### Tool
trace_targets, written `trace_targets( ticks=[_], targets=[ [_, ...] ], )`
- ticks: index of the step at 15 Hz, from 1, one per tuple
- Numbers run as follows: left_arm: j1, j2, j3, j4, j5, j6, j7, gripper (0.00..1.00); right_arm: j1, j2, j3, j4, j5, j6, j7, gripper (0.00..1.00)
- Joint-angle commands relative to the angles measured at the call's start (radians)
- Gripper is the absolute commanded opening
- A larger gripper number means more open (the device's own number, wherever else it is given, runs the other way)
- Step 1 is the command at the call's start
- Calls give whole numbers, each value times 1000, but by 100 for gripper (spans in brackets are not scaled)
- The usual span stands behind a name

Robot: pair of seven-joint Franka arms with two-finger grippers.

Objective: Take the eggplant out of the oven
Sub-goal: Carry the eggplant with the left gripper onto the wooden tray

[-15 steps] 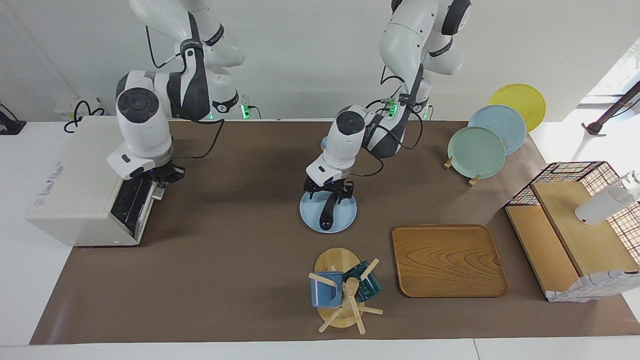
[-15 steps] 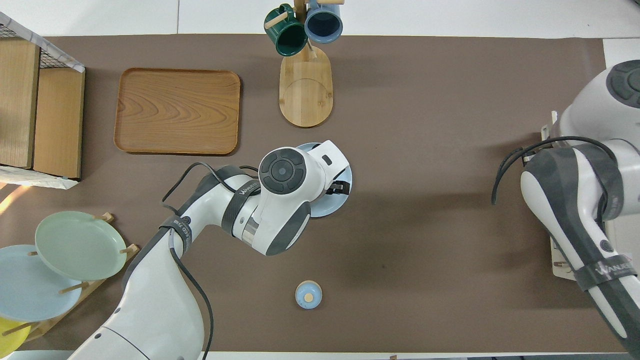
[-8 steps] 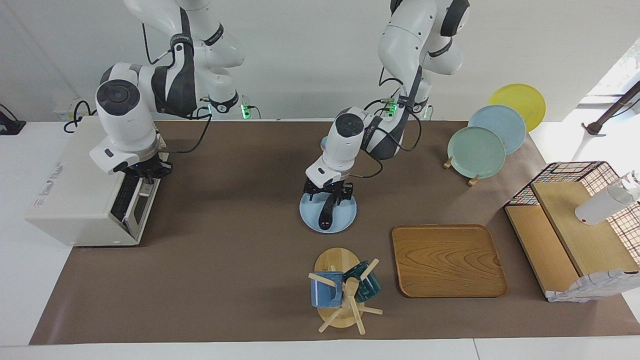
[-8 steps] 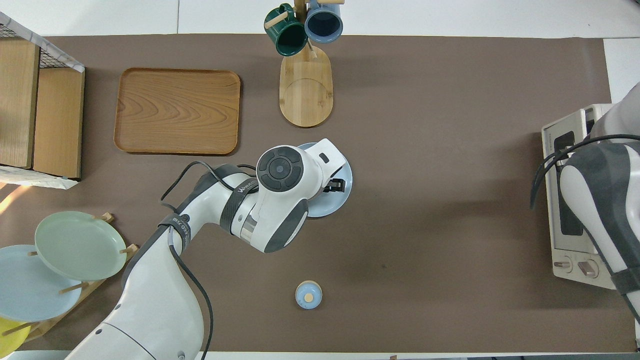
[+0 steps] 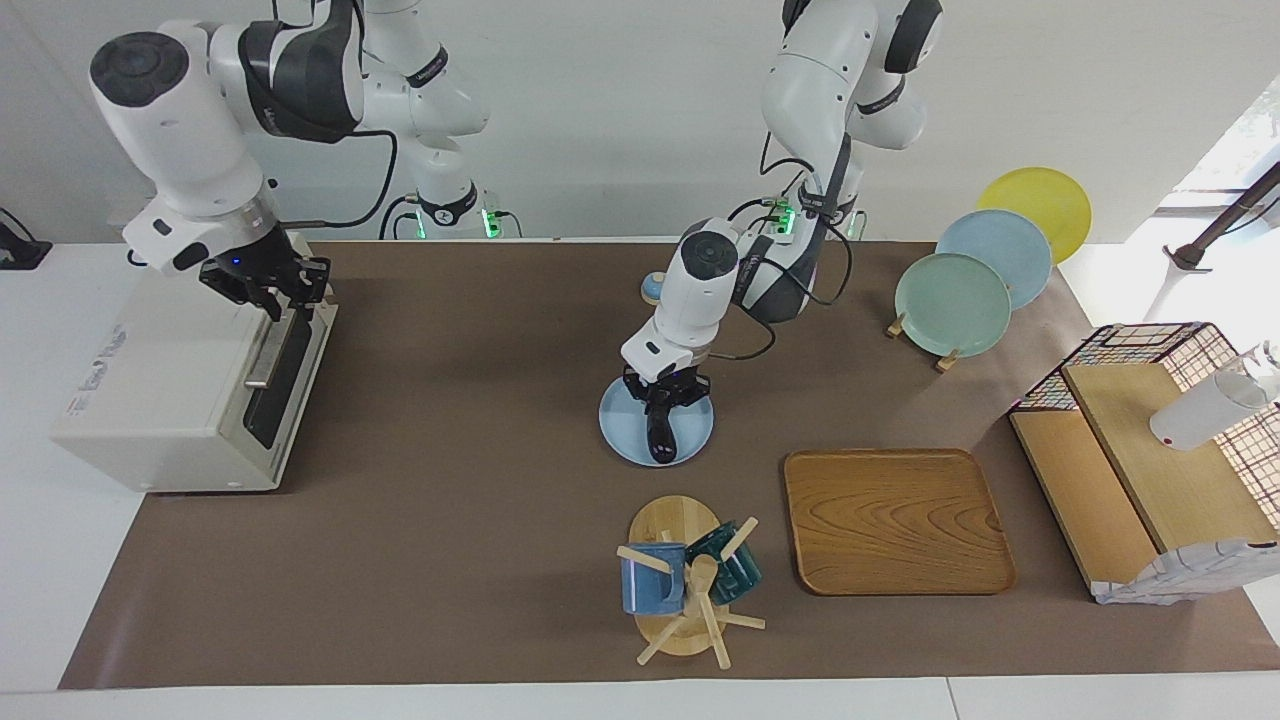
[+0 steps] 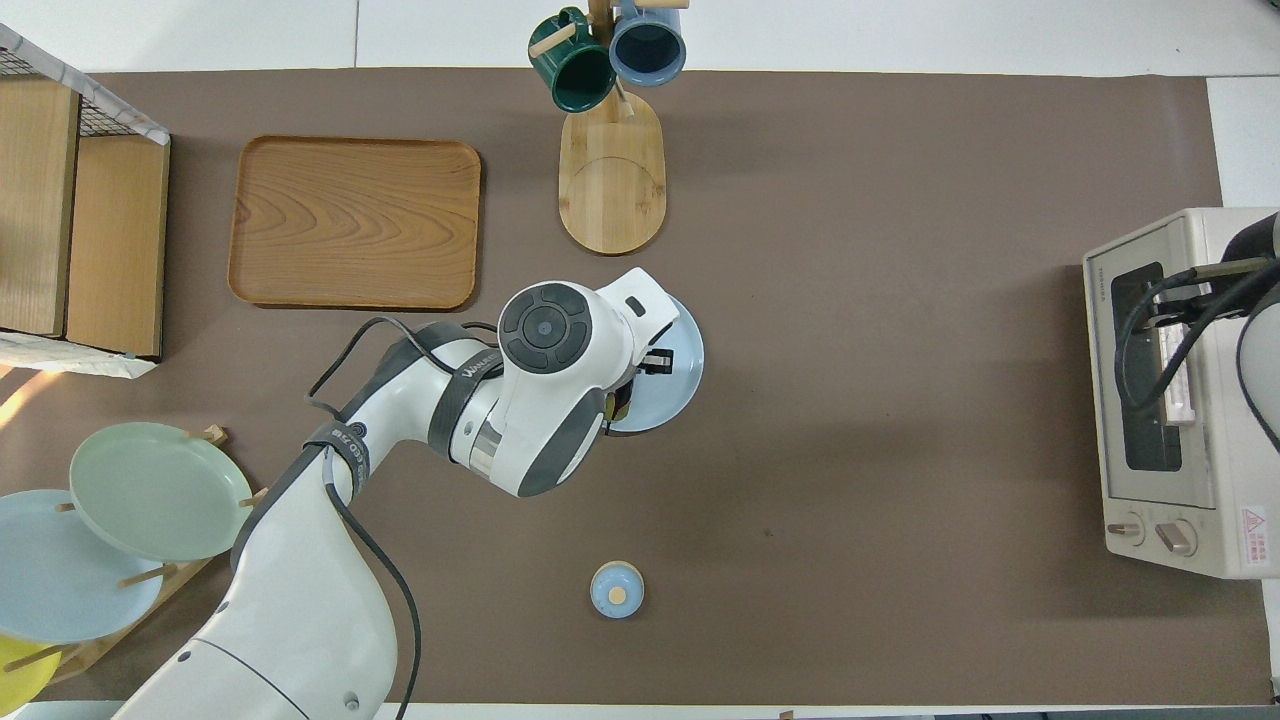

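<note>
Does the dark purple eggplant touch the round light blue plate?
Touching: in the facing view the dark purple eggplant lies on the round light blue plate.

Eggplant (image 5: 657, 432): glossy dark skin. Oven (image 5: 170, 385): off-white matt casing, dark glass door, metal bar handle. Tray (image 5: 895, 520): smooth grained wood. Table cover (image 5: 450, 540): matt brown paper. Mug stand (image 6: 611, 175): pale wood.

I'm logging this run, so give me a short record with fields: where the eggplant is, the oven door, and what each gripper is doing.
eggplant: lying on the light blue plate, mid-table
oven: at the right arm's end of the table, door shut
left gripper: closed on the eggplant on the plate
right gripper: above the oven's top front edge, holding nothing
</note>
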Motion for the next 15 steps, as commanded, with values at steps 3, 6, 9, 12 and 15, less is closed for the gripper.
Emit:
trace_targets(
  ticks=[3,6,9,12,15],
  targets=[
    [86,-68,0,59,-15,-133,16,0,15,9,19,6,47,3,42,100],
    [206,-99,2,146,-12,-277,34,0,17,15,19,17,43,-14,42,100],
    [342,-69,5,239,-7,-386,192,0,14,21,20,32,30,-34,42,100],
    [465,-46,8,237,7,-373,339,0,11,15,20,21,32,-43,44,100],
    [520,48,8,294,25,-327,355,0,14,-19,20,0,30,-49,42,100]
  ],
)
